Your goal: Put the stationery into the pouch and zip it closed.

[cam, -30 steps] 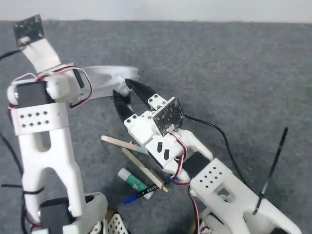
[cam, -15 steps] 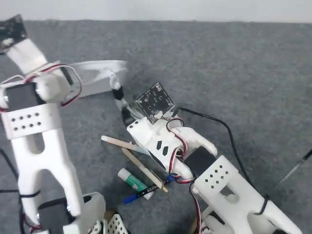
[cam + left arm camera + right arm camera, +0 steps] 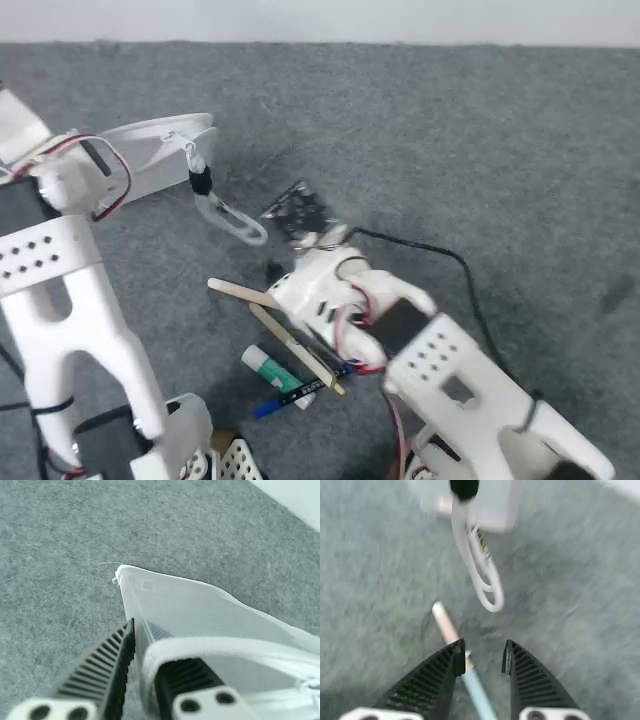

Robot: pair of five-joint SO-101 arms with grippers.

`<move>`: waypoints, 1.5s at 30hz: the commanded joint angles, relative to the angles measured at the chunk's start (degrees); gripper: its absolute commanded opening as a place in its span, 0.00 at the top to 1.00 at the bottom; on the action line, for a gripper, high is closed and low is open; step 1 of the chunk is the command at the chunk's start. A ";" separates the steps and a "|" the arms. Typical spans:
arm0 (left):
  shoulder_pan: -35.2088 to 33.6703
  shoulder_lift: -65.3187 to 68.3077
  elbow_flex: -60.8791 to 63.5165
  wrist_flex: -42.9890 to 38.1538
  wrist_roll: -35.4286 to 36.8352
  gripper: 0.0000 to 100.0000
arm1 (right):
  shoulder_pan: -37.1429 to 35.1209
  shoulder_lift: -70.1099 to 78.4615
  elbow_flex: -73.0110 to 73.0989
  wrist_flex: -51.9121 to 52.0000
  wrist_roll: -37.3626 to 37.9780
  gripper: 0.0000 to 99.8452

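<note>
My left claw [image 3: 140, 630] is clamped on the rim of the pouch [image 3: 200, 605]. The pouch is translucent and whitish and is held above the grey table [image 3: 480, 150]. A white cord loop [image 3: 482, 580] hangs from its black zip bead [image 3: 200, 182], just ahead of my right claw [image 3: 482, 652]. That claw's tips stand slightly apart. A pale stick [image 3: 445, 622] with a light-blue end lies on the table beneath that gap.

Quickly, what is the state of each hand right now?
Left hand: closed on the pouch.
Right hand: open, holding nothing, above a stick.
</note>
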 commanded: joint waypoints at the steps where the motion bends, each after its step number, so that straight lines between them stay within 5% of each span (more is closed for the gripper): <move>1: -2.46 -0.62 -1.10 -2.81 2.11 0.99 | -3.21 9.71 -5.54 -0.31 -1.14 0.88; 32: -5.27 -1.05 2.15 -6.24 2.37 0.99 | -9.63 41.36 -14.59 -0.22 1.41 0.88; 39: -5.27 -1.05 2.24 -6.15 2.37 0.99 | -9.36 41.19 -21.27 10.86 1.32 1.00; 45: -5.27 -1.05 2.24 -6.15 2.37 0.99 | -5.85 39.78 -24.97 17.36 0.97 0.99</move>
